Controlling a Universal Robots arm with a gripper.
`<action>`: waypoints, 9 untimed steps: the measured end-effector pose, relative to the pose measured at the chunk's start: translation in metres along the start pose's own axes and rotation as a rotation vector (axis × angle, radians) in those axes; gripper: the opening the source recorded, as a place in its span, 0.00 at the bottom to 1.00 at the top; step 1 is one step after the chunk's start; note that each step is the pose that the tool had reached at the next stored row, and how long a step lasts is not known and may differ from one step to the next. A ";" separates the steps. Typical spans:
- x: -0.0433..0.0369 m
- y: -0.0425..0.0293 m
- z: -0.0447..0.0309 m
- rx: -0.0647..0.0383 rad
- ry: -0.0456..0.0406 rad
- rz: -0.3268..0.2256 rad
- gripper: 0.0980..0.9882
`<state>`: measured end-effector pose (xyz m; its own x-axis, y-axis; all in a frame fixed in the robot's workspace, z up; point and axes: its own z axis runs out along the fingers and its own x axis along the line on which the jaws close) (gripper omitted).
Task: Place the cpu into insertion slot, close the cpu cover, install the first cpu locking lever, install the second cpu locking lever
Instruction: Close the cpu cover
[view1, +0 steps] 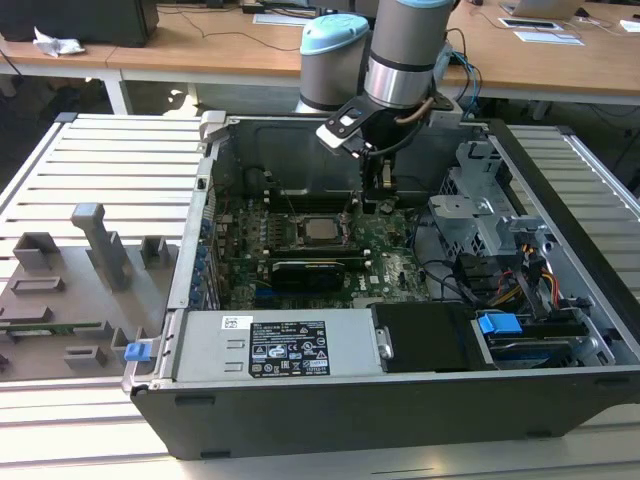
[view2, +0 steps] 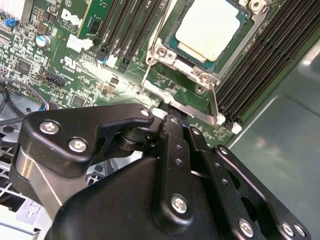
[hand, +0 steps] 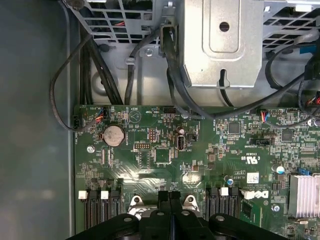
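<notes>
– One small silver chip. Where is it?
– The cpu (view1: 320, 230) sits in its slot on the green board (view1: 395, 265), near the middle of the exterior view.
– What is around it?
– The cpu cover (view2: 182, 62), a shiny frame, lies flat around the chip. A thin lever (view2: 213, 102) runs from one corner. Long black slots (view2: 260, 55) lie next to it.
– And the gripper?
– The gripper (view1: 378, 195) hangs just beside the chip, toward the exterior view's right. Its fingers (hand: 164, 200) are pressed together with nothing seen between them. I cannot tell if the tip touches the lever.
– What is in the way?
– Black cables (hand: 87, 65) and a grey metal cage (hand: 222, 45) sit close by. A box with a label (view1: 285, 345) lies at the lower middle of the exterior view.
</notes>
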<state>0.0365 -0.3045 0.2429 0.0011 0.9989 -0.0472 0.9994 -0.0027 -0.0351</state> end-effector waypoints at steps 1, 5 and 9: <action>0.0000 -0.0018 0.0001 0.000 0.0000 0.000 0.01; 0.0000 -0.0049 0.0002 0.000 0.0001 0.000 0.01; 0.0000 -0.0081 0.0003 0.000 0.0000 0.000 0.01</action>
<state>0.0284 -0.3045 0.2429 0.0011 0.9989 -0.0471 0.9994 -0.0027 -0.0351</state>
